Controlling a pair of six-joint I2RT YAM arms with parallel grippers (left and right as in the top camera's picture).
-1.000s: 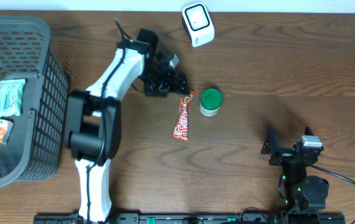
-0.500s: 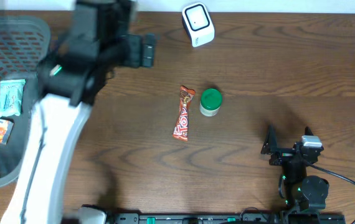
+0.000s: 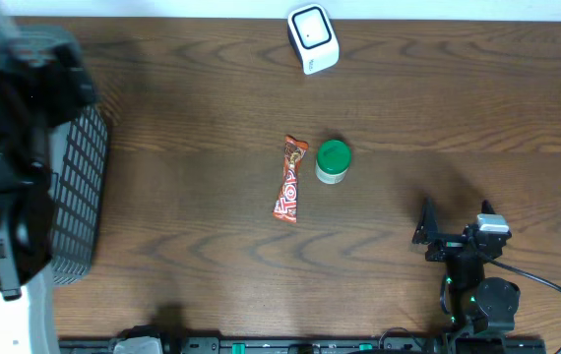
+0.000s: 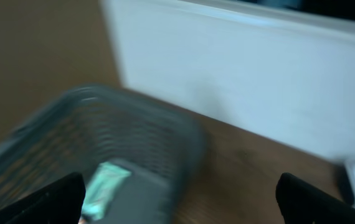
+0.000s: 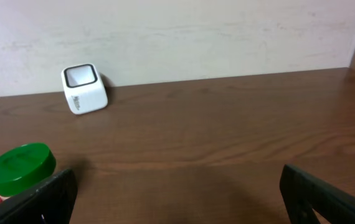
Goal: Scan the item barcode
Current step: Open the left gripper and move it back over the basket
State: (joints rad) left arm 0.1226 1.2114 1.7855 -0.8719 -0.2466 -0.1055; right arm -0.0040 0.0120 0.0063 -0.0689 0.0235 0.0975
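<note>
The teal packet [image 4: 106,183] is the likeliest item to scan. It lies flat on the floor of the basket [image 4: 134,106], below the left gripper [image 4: 184,202] and off toward the finger at the lower left corner of the wrist view. That gripper hangs over the basket with its jaws spread wide and nothing between them. The view is blurred, so no print or barcode on the packet can be made out.

It looks like a thin film pouch: probably light, soft and crinkly, with a slick skin that could slide out of a shallow pinch. Being floppy, it would likely droop if held by one corner. A better hold is probably across its narrow width near one end, where the seam is stiffer, which leaves the broad faces free to show. The basket wall stands close beside it, so the jaws need to come down steeply rather than from the side.

The scanner [image 3: 313,37] sits well ahead of the left gripper and to its other side. The right gripper [image 5: 184,202] is wide open too and empty, low over the table [image 3: 438,108]. A snack bar [image 3: 290,179] and a green-lidded jar [image 3: 333,161] lie ahead of it to its left.
</note>
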